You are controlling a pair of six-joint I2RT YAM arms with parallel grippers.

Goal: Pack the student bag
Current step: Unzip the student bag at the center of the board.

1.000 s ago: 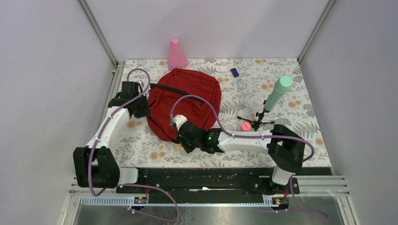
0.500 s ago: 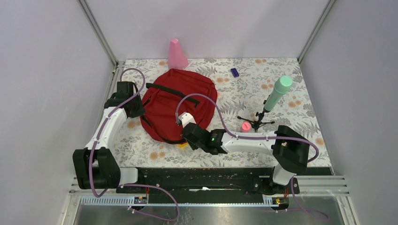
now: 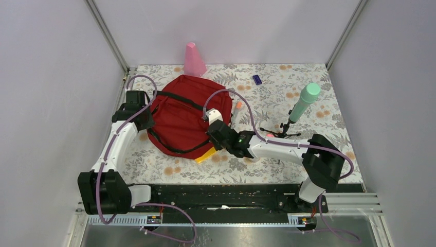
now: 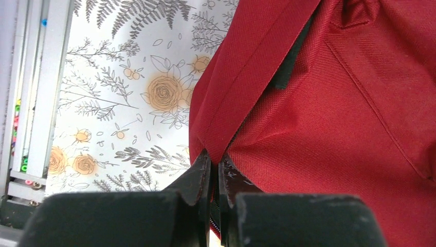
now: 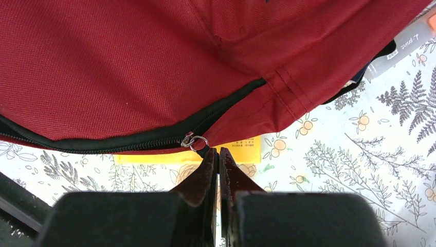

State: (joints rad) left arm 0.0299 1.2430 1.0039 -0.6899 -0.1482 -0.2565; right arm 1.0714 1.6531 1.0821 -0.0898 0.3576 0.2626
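Clamped on the zipper pull (image 5: 194,140), right gripper (image 5: 216,154) has dragged it rightward; left gripper (image 4: 216,160) pinches fabric opposite. Between the 2 lies the student bag (image 3: 177,118), slid left. Yellow pad (image 5: 180,157) now exposed beside right gripper. Unzipping likely underway.

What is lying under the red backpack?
A flat yellow item pokes out beneath the student bag at its near edge; the rest is covered, so it cannot be identified.

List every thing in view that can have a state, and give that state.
Dark red fabric backpack, lying down, gripped at two edges.
Left tool, shut on the backpack's fabric edge.
Right tool, shut on the zipper pull.
Flat yellow item, partly under the backpack.
Pink cone, upright.
Green-headed microphone on a black tripod, standing, tilted.
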